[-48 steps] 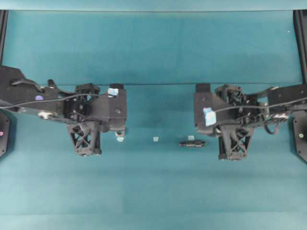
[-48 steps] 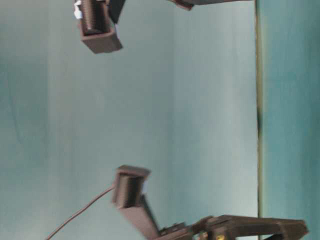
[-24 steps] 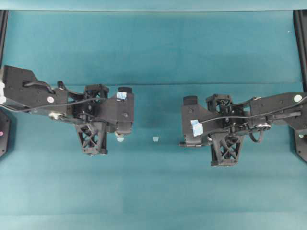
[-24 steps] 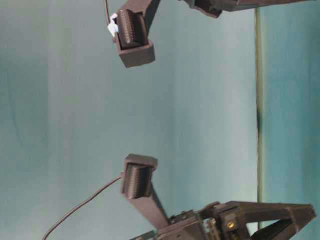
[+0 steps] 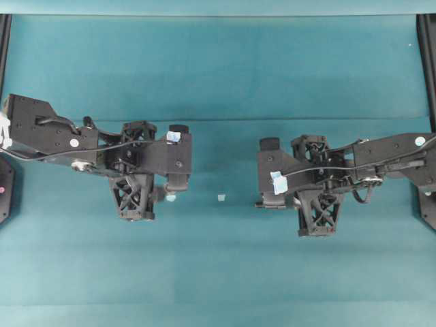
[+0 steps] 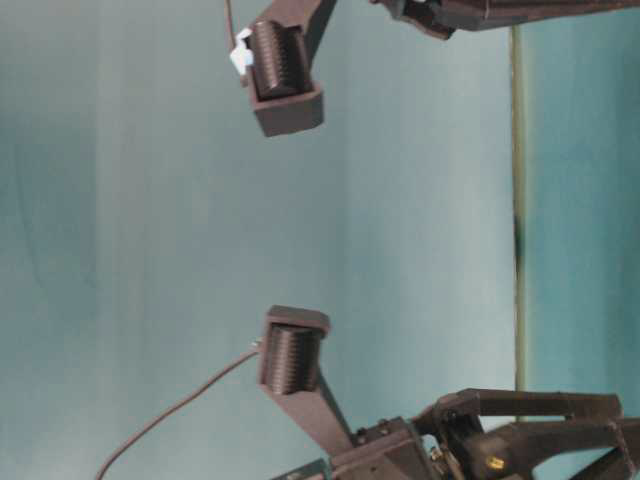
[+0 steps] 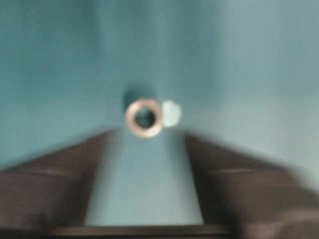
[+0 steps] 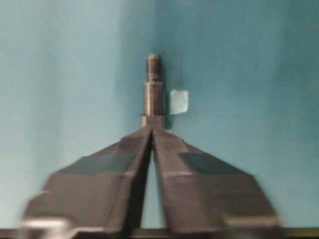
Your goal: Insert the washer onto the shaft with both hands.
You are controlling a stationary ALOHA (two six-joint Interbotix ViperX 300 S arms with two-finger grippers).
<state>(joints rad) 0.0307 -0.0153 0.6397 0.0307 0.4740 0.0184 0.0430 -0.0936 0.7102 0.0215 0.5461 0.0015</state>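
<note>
Inspector: State of each end effector?

Technician: Left end effector (image 7: 152, 133) stood released, fingers wide apart. The washer (image 7: 144, 118) lay flat on the tabletop (image 5: 218, 68) just ahead of its tips, touching a pale tape square (image 7: 171, 113). Right end effector (image 8: 151, 128) had its fingers drawn nearly together, with only a slit between them. Their tips met the near end of the shaft (image 8: 153, 94), which pointed away from the wrist camera. I could not tell whether they pinched it or merely touched it.

Inspector: Hazards from here?

Technician: In my judgement, three. A grasp at the very end of the shaft could let it pivot or slip. The washer was small and flat, so closing fingers might push it aside rather than lift it. The tape beside it might be caught as well. The left wrist picture was also blurred, so alignment was uncertain.

Inspector: Surface and surroundings?

Technician: Tabletop was plain teal and smooth, with a faint seam across it. Dark posts stood at its far corners. Nothing more of the room was visible.
</note>
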